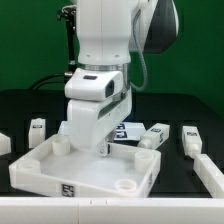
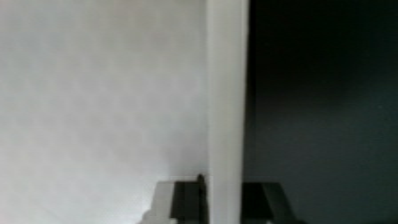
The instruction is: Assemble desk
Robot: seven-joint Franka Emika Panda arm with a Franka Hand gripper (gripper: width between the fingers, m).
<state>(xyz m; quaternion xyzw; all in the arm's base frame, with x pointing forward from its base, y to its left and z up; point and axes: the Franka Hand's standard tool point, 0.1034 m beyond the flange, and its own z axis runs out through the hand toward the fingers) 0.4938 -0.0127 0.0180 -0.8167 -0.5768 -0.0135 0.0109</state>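
The exterior view faces the arm [image 1: 105, 40] nearby, from slightly above the worktop [image 1: 30, 105]. The wrist view looks along the pincer [image 2: 222, 200], tight on the shared desk top [image 2: 107, 90].

No words or numbers can be read. Black-and-white marker tags [image 1: 68, 188] stand on the desk top's [image 1: 30, 172] front wall and the loose legs [image 1: 190, 137].

Robotics lab: a white robot arm [image 1: 105, 40] stands over a black table [image 1: 25, 108] before a green backdrop [image 1: 30, 40], tag-marked legs [image 1: 38, 127] lying either side of its fingers [image 2: 178, 203].
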